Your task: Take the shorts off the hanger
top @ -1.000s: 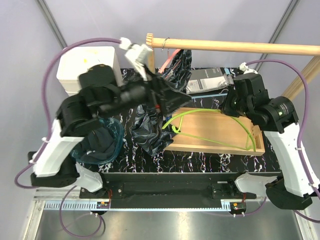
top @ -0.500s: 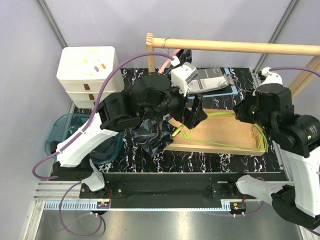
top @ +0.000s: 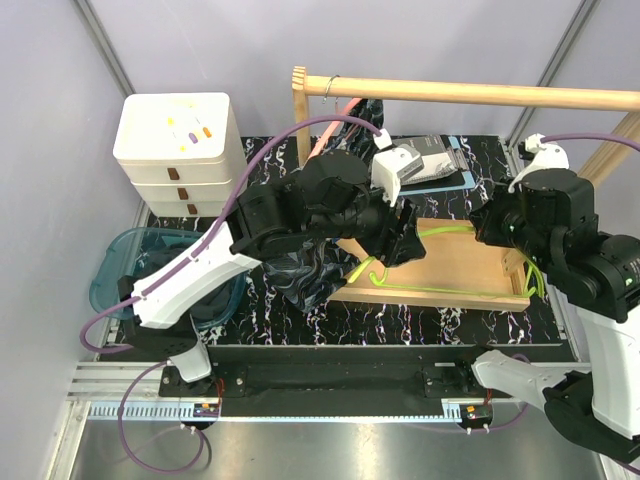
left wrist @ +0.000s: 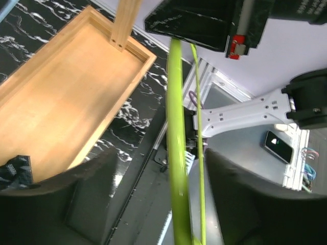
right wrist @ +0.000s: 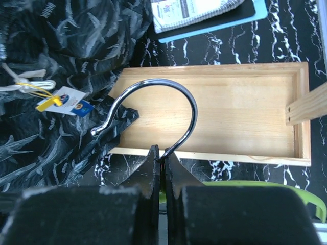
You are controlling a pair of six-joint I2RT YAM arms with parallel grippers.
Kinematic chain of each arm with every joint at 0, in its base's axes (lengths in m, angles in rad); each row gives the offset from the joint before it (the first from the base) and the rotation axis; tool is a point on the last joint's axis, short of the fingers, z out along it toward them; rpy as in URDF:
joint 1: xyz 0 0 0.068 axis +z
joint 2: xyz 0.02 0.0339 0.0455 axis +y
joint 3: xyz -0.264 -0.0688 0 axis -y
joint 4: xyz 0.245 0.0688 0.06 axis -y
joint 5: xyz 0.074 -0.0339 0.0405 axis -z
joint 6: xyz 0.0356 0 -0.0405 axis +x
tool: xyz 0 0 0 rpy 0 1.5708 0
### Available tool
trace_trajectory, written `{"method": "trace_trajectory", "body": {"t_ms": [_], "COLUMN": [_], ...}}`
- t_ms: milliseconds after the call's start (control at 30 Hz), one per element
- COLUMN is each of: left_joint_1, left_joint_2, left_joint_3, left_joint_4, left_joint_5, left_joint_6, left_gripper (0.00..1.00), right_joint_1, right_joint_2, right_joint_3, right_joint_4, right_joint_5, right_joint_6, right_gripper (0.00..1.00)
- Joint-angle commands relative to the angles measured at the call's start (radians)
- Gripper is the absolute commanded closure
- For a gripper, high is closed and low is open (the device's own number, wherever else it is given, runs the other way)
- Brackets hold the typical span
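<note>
Already bare, the hanger hangs over the tray: the right gripper pinches its hook to steady it, while the left gripper straddles its bar, jaws apart. Shorts lie heaped just left of the tray.

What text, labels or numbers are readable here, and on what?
Nothing reads clearly.
Patterned shorts: small repeated white words, too blurred.
Hang tag on the shorts: print too small.
Booklet: print too small.
White drawers: coloured stickers, no legible text.
Black housing above the green hanger: white lettering, cut off.
</note>
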Motion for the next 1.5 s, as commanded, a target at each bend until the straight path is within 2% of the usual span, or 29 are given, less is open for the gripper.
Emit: {"method": "trace_trajectory", "body": {"t_ms": [0, 67, 100, 167, 200, 233, 300, 333, 400, 433, 533, 567, 733, 900, 1067, 1100, 1167, 1267, 1333, 1467], "left_joint_1": [-0.002, -0.002, 0.001, 0.001, 0.001, 0.001, 0.002, 0.002, 0.004, 0.005, 0.021, 0.027, 0.044, 0.053, 0.056, 0.056, 0.056, 0.056, 0.056, 0.056], "left_joint_2": [-0.002, -0.002, -0.002, -0.002, -0.005, -0.006, -0.018, -0.025, -0.057, -0.072, -0.123, -0.14, -0.179, -0.265, -0.304, -0.305, -0.308, -0.31, -0.313, -0.302], "left_joint_3": [0.009, 0.009, 0.01, 0.01, 0.01, 0.01, 0.001, -0.004, -0.042, -0.059, -0.137, -0.151, -0.243, -0.39, -0.476, -0.479, -0.494, -0.519, -0.536, -0.557], "left_joint_4": [0.052, 0.057, 0.058, 0.065, 0.068, 0.068, 0.069, 0.078, 0.098, 0.129, 0.19, 0.202, 0.285, 0.5, 0.603, 0.608, 0.623, 0.658, 0.687, 0.75], "left_joint_5": [0.037, 0.023, 0.02, 0.012, 0.01, 0.003, -0.025, -0.034, -0.068, -0.074, -0.075, -0.06, -0.016, 0.073, 0.152, 0.156, 0.176, 0.208, 0.228, 0.26], "left_joint_6": [-0.031, -0.036, -0.037, -0.046, -0.048, -0.051, -0.054, -0.059, -0.06, -0.063, -0.069, -0.072, -0.103, -0.187, -0.23, -0.233, -0.243, -0.264, -0.279, -0.321], "left_gripper": [0.51, 0.64, 0.81, 0.95, 1.0, 1.0, 1.0, 1.0, 1.0, 1.0, 1.0, 1.0, 1.0, 1.0, 1.0, 1.0, 1.0, 1.0, 1.0, 1.0], "right_joint_1": [-0.004, -0.004, -0.004, -0.004, -0.004, -0.004, -0.004, -0.004, -0.004, -0.004, -0.006, -0.004, -0.004, -0.004, -0.004, -0.004, -0.004, -0.004, -0.004, -0.003], "right_joint_2": [0.002, 0.003, 0.005, 0.009, 0.009, 0.011, 0.005, 0.003, -0.018, -0.026, -0.067, -0.08, -0.15, -0.257, -0.412, -0.426, -0.455, -0.507, -0.531, -0.526], "right_joint_3": [0.068, 0.082, 0.088, 0.105, 0.11, 0.12, 0.13, 0.13, 0.121, 0.101, 0.058, 0.049, 0.004, -0.137, -0.324, -0.373, -0.413, -0.459, -0.475, -0.455], "right_joint_4": [0.065, 0.057, 0.053, 0.031, 0.024, 0.008, -0.011, -0.025, -0.039, -0.045, -0.061, -0.064, -0.071, 0.034, 0.232, 0.301, 0.335, 0.407, 0.458, 0.461], "right_joint_5": [-0.044, -0.061, -0.069, -0.081, -0.083, -0.084, -0.081, -0.08, -0.081, -0.087, -0.095, -0.095, -0.101, -0.126, -0.135, -0.144, -0.138, -0.115, -0.107, -0.101], "right_joint_6": [-0.039, -0.039, -0.038, -0.024, -0.016, 0.002, 0.033, 0.072, 0.12, 0.168, 0.254, 0.274, 0.465, 0.704, 0.837, 0.84, 0.841, 0.826, 0.818, 0.78], "right_gripper": [1.0, 1.0, 1.0, 1.0, 0.93, 0.86, 0.79, 0.68, 0.56, 0.44, 0.29, 0.19, 0.0, 0.0, 0.02, 0.05, 0.06, 0.16, 0.19, 0.17]}}
